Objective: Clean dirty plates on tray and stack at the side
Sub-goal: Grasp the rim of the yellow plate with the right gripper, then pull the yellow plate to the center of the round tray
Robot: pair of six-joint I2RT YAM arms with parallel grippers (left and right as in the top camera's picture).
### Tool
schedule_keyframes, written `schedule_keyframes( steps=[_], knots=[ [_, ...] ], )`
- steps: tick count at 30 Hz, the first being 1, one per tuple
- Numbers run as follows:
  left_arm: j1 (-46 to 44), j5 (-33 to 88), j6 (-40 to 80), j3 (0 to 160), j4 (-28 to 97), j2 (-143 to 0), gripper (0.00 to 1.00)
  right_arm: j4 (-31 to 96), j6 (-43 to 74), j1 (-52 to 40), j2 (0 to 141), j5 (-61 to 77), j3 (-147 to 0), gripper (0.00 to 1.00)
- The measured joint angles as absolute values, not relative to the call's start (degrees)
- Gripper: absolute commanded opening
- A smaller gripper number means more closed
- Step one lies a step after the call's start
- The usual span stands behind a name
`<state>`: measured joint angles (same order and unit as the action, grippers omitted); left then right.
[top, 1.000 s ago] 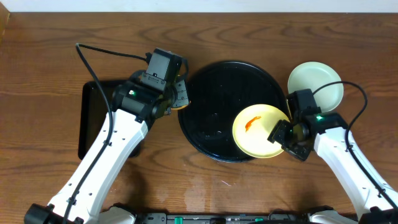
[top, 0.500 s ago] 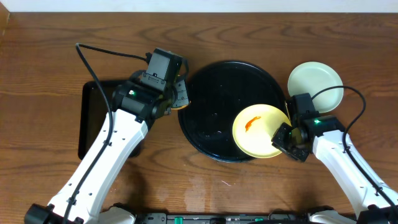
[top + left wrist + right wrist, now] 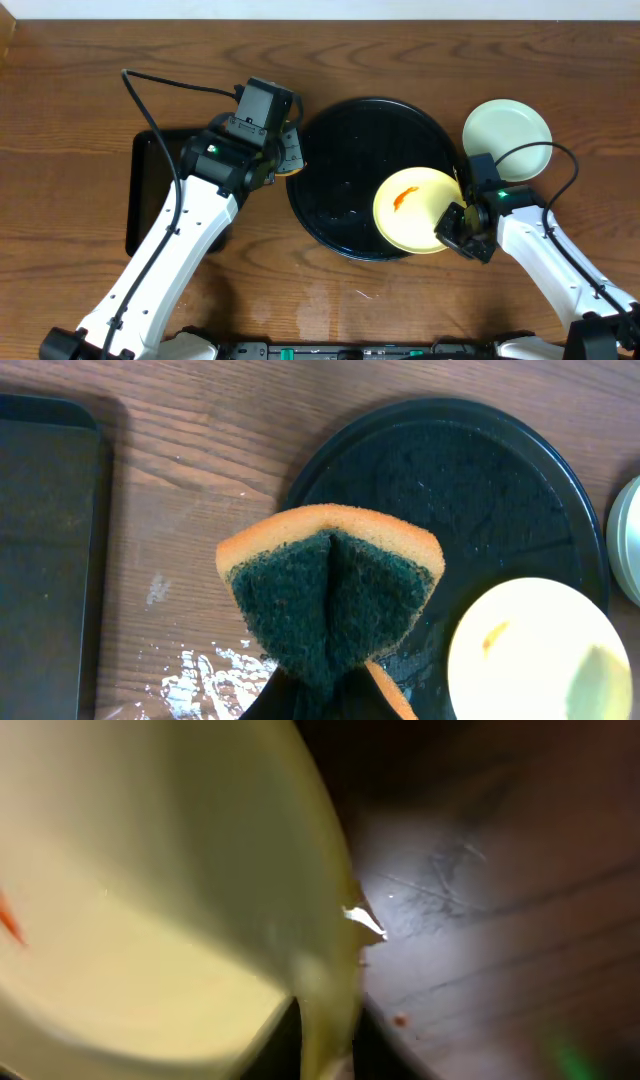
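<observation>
Newly closed, the right gripper [image 3: 452, 222] pinches the right rim of the smeared yellow plate [image 3: 405, 208] on the tray [image 3: 340, 140]. The left gripper [image 3: 288, 152] clamps a sponge [image 3: 330, 585], so wiping is probably next.

There is one round black tray [image 3: 340, 170]. Two plates show: one yellow plate [image 3: 410, 215] with an orange smear on the tray's right part, and one pale plate [image 3: 505, 125] just off its upper right rim. I cannot tell whether another lies beneath it. One sponge [image 3: 330, 590] is at the tray's left rim, and one rectangular black tray [image 3: 150, 190] lies farther left. There are two arms, the left arm [image 3: 190, 220] and the right arm [image 3: 545, 255].
</observation>
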<state>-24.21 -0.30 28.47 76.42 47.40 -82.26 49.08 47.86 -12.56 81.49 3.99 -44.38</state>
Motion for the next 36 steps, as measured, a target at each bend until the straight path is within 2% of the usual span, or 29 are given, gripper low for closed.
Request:
schedule_keyframes(
  steps=[6,12,21,27,36],
  knots=[
    [-24.21,-0.32,28.45,76.42,47.40,-82.26,0.08,46.98,46.87,-12.56,81.52,4.40,-44.38,0.01],
    [-24.21,-0.32,28.47,76.42,47.40,-82.26,0.08,41.87,40.75,-12.56,81.76,6.76,-46.06,0.01],
    [-24.21,-0.30,28.45,76.42,47.37,-82.26,0.08,23.81,34.00,-12.56,83.00,7.49,-48.66,0.01],
    [-24.21,-0.32,28.47,76.42,47.35,-82.26,0.08,16.21,28.56,-13.65,89.49,12.99,-48.77,0.01],
    [-24.21,1.17,28.45,76.42,46.28,-84.60,0.08,14.74,28.58,-16.21,99.53,16.08,-48.82,0.01]
  ],
)
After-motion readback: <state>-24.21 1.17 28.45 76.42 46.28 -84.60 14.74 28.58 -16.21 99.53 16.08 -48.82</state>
